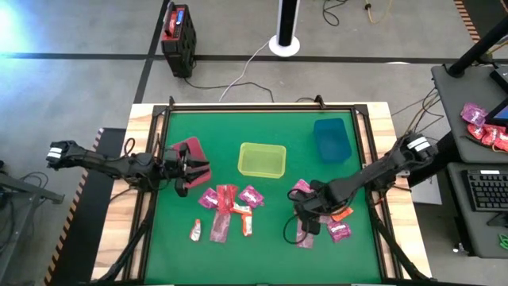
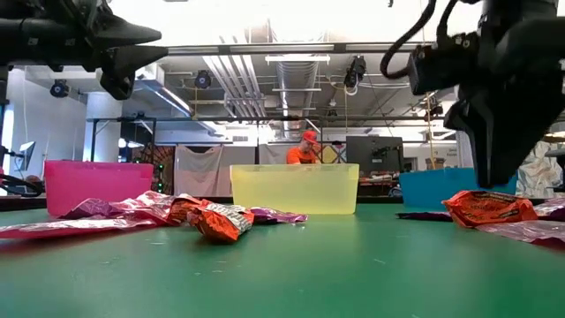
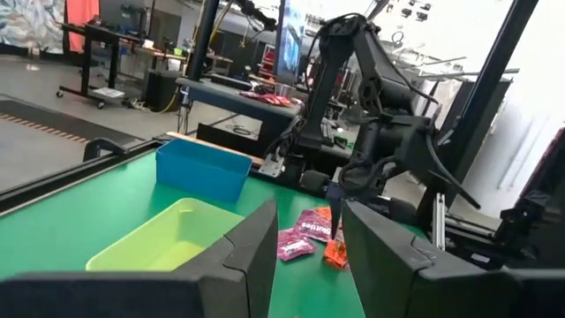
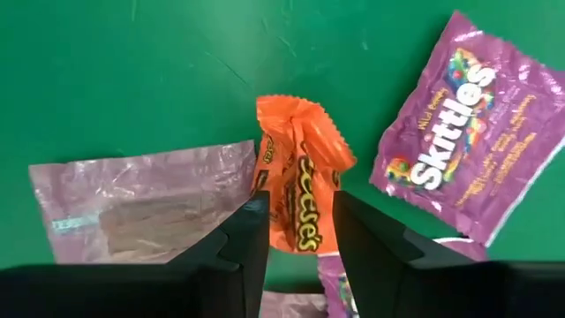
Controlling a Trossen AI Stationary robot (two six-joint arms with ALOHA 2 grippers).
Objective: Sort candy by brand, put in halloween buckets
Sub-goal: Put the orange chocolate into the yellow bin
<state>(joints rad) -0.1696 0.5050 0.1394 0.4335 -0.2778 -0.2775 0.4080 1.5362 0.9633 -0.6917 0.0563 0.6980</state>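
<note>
My right gripper [image 4: 300,231] points down over the right-hand candy group [image 1: 337,230] and is closing just above an orange-and-white packet [image 4: 300,177]. Beside that packet lie a magenta packet [image 4: 468,124] and a dull pink wrapper [image 4: 141,212]. My left gripper [image 1: 198,169] hovers open and empty at the near right corner of the crimson bin [image 1: 189,148], above table height [image 2: 124,53]. More candy [image 1: 226,208] lies flat in front of the yellow-green bin [image 1: 262,160]. The teal bin [image 1: 332,138] stands farther right. My right gripper's two fingers are still apart over the orange-and-white packet, coming from above and pointing down. The fingers do not grip the wrapper yet. It still lies on the table.
A raised dark frame [image 1: 262,109] borders the green mat. The three bins stand in a row across the mat's far half. Off the table are a black box with a red top [image 1: 178,36], a white disc with a pole [image 1: 284,41], and a side desk with more candy [image 1: 486,131].
</note>
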